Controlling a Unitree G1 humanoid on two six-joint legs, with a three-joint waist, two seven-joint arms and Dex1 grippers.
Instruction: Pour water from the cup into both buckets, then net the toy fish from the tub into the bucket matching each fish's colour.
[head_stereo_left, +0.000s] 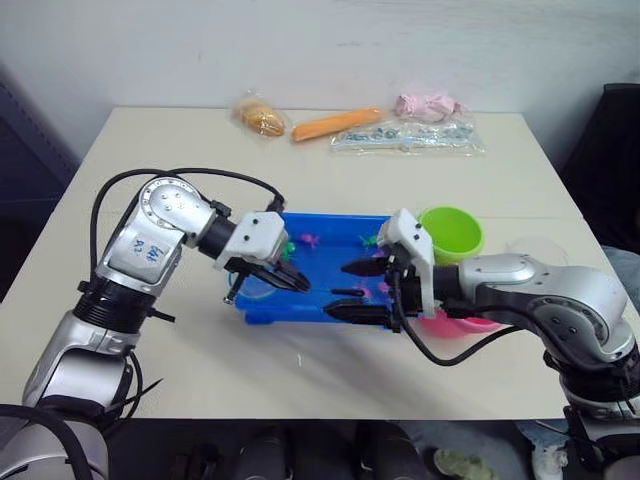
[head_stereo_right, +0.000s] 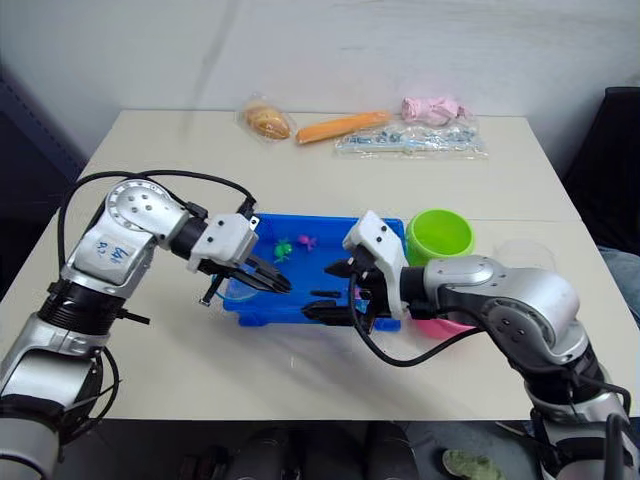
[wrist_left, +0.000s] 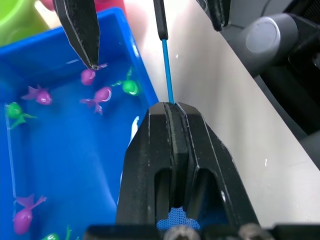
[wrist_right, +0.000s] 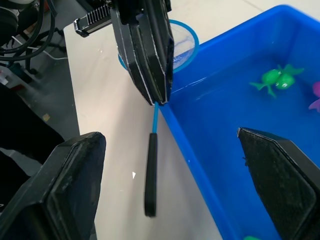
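While the left gripper hangs over the near left corner of the tub, its jaws are closed tight on the thin blue shaft of a small net. Seen from the head, the tub sits mid-bench with the lime green bucket touching its far right corner and the pink bucket just beside its right end, largely hidden behind the right arm; the clear cup stands right of the green bucket. The right gripper reaches in over the tub's right end, its jaws spread wide, one finger above the water and the other along the near rim, holding nothing. Bagged items lie along the far edge of the bench. From the left wrist, the two closed fingers pinch the net's shaft, which runs forward to a black handle past the tub's rim; pink toy fish and green ones float in the water beside the jaws, none between them. From the right wrist, the left gripper's shut fingers clamp the shaft just outside the tub wall, the net's blue hoop behind them and the black handle hanging over the bench; the right gripper's own fingers stand far apart, with green fish beyond them in the water.
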